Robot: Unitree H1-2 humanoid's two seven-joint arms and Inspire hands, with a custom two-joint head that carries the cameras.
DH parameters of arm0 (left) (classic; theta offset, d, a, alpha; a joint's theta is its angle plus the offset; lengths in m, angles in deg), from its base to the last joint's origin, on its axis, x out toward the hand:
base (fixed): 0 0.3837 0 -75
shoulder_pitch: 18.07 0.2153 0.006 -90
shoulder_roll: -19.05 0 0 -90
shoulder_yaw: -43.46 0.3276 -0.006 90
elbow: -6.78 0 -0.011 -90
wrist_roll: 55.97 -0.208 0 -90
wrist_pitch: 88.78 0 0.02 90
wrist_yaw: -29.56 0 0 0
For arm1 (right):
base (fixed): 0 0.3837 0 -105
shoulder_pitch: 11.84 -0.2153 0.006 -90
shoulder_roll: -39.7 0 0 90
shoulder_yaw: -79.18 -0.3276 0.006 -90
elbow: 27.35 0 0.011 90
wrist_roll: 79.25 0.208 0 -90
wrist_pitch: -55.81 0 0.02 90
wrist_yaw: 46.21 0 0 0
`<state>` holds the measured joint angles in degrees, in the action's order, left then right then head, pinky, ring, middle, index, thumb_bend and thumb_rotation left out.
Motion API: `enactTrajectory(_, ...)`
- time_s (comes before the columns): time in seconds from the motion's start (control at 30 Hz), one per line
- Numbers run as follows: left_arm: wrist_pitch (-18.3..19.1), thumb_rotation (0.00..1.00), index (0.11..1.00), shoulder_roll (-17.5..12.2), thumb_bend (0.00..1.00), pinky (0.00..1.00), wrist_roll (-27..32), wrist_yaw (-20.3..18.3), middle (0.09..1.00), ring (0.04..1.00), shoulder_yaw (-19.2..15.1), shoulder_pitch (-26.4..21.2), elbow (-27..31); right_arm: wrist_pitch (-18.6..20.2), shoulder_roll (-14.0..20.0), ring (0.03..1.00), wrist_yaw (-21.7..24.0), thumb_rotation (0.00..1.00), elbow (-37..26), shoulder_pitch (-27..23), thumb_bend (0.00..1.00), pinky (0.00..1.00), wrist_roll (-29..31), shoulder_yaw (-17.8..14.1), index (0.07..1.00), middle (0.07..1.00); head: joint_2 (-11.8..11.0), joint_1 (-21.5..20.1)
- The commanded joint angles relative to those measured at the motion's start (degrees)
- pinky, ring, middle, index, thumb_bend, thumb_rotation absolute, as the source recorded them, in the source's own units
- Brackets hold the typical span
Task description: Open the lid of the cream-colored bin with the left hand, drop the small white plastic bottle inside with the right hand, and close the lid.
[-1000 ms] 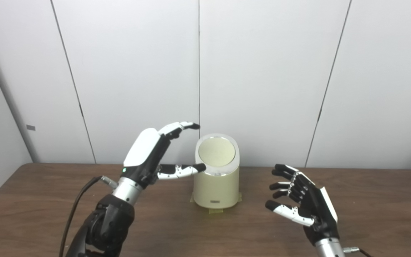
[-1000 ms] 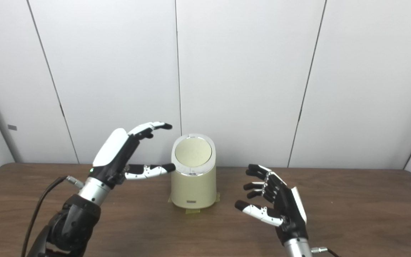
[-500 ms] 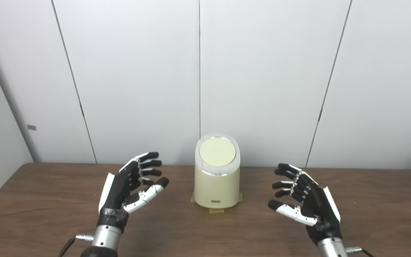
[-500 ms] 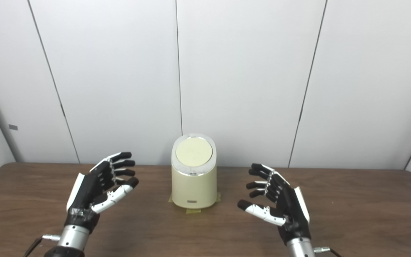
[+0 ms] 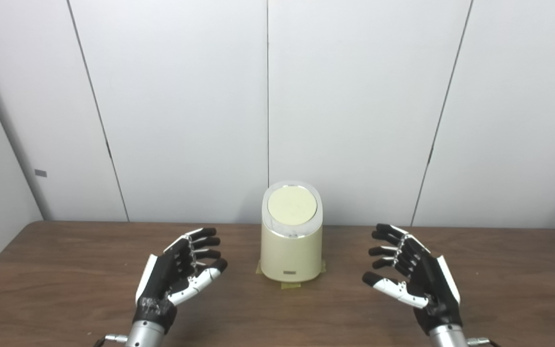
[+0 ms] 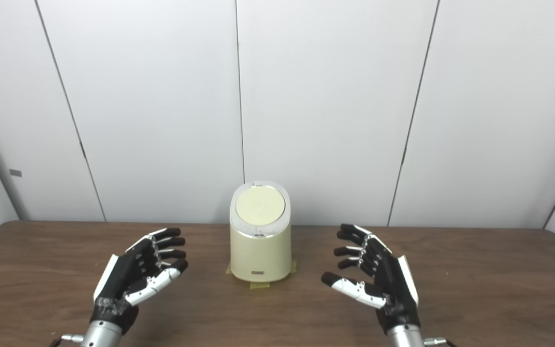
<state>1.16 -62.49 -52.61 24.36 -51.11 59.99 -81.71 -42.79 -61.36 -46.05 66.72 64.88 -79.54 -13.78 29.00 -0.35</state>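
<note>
White wall panels are backing the brown desk (image 5: 65, 270); the bin (image 5: 291, 255) is sitting lid-closed (image 5: 292, 205). Left hand (image 5: 176, 274), at eight o'clock, and right hand (image 5: 415, 279), at four, are hovering spread and empty; no bottle is showing, so retreating clear seems right.

No legible text (bin (image 5: 291, 250) plate unreadable)

Dark wood-grain table (image 5: 41, 270) spans the foreground. Behind its far edge, pale grey wall panels (image 5: 354, 96) split by thin dark seams. Even, flat lighting.

We see a matt wood-grain worktop (image 5: 65, 270), a smooth cream plastic bin (image 5: 290, 255), its shiny metal rim (image 5: 291, 234).
</note>
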Motion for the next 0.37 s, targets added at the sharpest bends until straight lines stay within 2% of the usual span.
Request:
enactTrajectory(0.0, -0.8, 0.15, 0.765, -0.4, 0.65, 0.49, 0.6, -0.3, 0.727, 0.658, 0.2, -2.1, 0.8, -0.6, 0.3, 0.626, -0.1, 0.26, -2.2, -1.4, 0.81, 0.51, 0.3, -0.2, 0.739, 0.748, 0.0, 0.0)
enactTrajectory(0.33, -1.0, 0.17, 0.766, -0.2, 0.65, 0.52, 0.5, -0.2, 0.733, 0.674, 0.5, -2.2, 0.8, -0.2, 0.3, 0.623, 0.0, 0.26, -2.3, -1.1, 0.82, 0.51, 0.8, -0.2, 0.75, 0.747, -0.1, -0.1)
